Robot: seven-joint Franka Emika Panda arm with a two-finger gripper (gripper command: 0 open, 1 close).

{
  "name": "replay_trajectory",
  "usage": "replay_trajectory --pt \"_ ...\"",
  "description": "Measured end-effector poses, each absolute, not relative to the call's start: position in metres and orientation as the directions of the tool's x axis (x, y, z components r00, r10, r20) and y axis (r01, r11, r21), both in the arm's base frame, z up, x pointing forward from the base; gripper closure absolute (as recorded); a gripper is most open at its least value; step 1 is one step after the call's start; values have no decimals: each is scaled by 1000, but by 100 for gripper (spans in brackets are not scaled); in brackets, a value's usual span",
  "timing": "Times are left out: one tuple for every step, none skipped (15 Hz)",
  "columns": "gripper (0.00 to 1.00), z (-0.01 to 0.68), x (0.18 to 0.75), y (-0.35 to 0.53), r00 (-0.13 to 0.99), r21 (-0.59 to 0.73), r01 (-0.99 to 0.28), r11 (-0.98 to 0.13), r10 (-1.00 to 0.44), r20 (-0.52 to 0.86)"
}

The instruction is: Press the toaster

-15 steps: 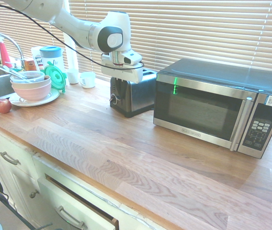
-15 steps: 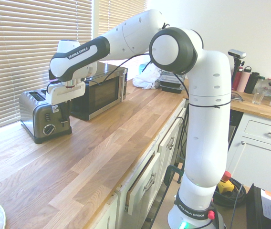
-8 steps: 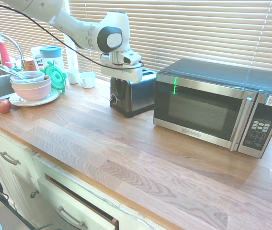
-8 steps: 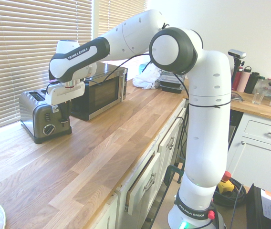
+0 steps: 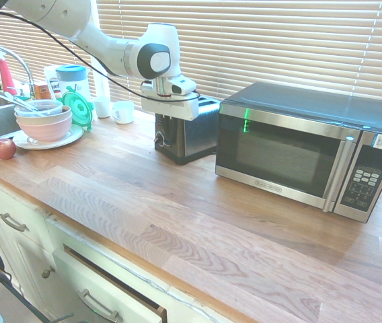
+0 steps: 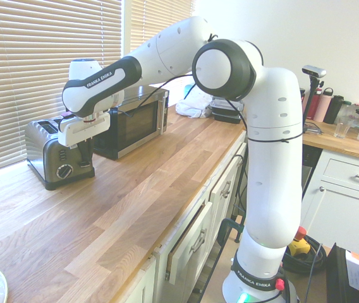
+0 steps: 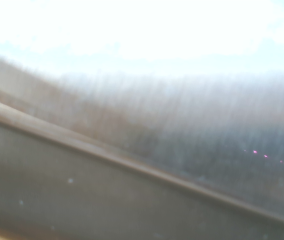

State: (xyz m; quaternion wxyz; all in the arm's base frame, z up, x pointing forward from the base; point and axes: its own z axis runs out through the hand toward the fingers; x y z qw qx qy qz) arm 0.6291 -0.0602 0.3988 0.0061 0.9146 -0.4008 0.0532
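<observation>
toaster [image 5: 189,131] sits on the wood counter [image 5: 198,222] right beside the microwave [image 5: 305,148], black lever end facing out. the gripper [image 6: 86,146] points straight down at that end, fingers together, nothing held.

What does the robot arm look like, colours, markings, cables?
The arm is glossy white with rounded segments and black joint caps. One black forearm band reads "FRANKA EMIKA" in white. A thin black cable runs loosely along it to the boxy white gripper.

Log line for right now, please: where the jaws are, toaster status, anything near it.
gripper: shut, pointing down at toaster's black end | toaster: upright on counter, lever contact unclear | microwave: beside toaster
</observation>
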Motion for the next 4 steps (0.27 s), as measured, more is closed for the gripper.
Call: replay_trajectory --pt "100 399 629 -60 673 -32 -734 -679 -732 102" --pt "100 400 629 -59 674 -33 -733 -680 -731 103" --pt "100 402 629 -57 677 -37 -729 -683 -728 108" --pt "100 405 630 -54 680 -45 -725 -688 -724 115"
